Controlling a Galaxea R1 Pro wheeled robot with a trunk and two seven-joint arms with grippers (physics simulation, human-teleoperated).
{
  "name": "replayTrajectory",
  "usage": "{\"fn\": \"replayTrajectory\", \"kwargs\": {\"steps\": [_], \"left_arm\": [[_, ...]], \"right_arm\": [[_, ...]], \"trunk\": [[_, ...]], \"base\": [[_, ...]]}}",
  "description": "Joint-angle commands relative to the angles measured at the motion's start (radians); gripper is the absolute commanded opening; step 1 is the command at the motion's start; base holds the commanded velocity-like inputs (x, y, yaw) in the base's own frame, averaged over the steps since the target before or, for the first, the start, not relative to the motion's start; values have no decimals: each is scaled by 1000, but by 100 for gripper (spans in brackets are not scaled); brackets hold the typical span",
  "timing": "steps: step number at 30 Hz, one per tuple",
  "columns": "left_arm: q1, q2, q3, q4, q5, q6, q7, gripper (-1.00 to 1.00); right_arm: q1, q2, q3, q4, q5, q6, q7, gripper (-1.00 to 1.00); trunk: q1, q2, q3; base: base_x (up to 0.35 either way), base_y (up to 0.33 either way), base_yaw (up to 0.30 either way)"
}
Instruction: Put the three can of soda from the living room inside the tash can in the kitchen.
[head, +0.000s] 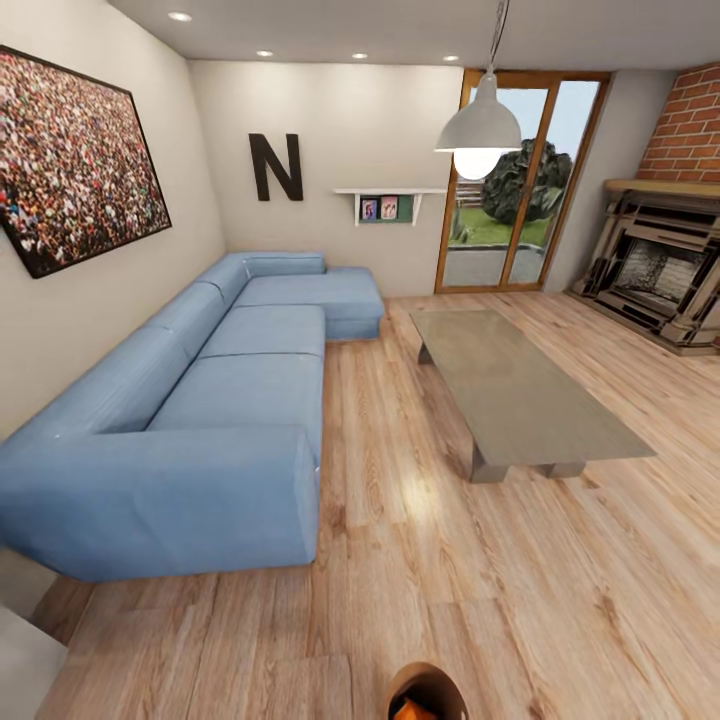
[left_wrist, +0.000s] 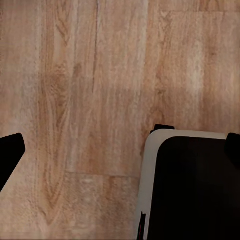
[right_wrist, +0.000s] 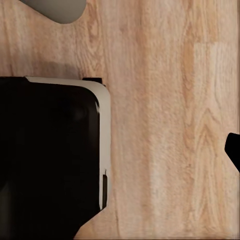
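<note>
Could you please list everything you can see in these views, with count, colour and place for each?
Sofa: one, blue, corner shape, along the left wall.
Low table: one, grey glass top, centre right on the floor.
Letter N: one, black, on the back wall.
Picture: one, crowd scene in a dark frame, left wall.
Shelf: one, white, back wall, holding small pictures.
Pendant lamp: one, white, hanging above the table.
Glass door: one, wood frame, back right.
Fireplace: one, brick above, right wall.
Trash can: one, brown inside, something orange in it, bottom edge.
Floor: light wood.
Robot base: black with a pale edge, over the floor.
</note>
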Motion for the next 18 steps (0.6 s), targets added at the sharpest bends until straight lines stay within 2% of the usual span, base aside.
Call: {"fn": "replayTrajectory", "kwargs": {"steps": [1,10,18], "left_arm": [[1,0,0,0,0,1,0,100],[22,1,2,12,1,14,2,100],[36,0,3,15,1,59,2,100]], "right_arm": [[4,0,0,0,0,0,-3,100],[19,0,0,0,0,0,-15,100],[21,0,0,0,0,0,-16,100]], "trunk": [[-4,7,3],[-38,70,31],[-69,126,57]], "base": [[0,0,0],[0,0,0],[0,0,0]]}}
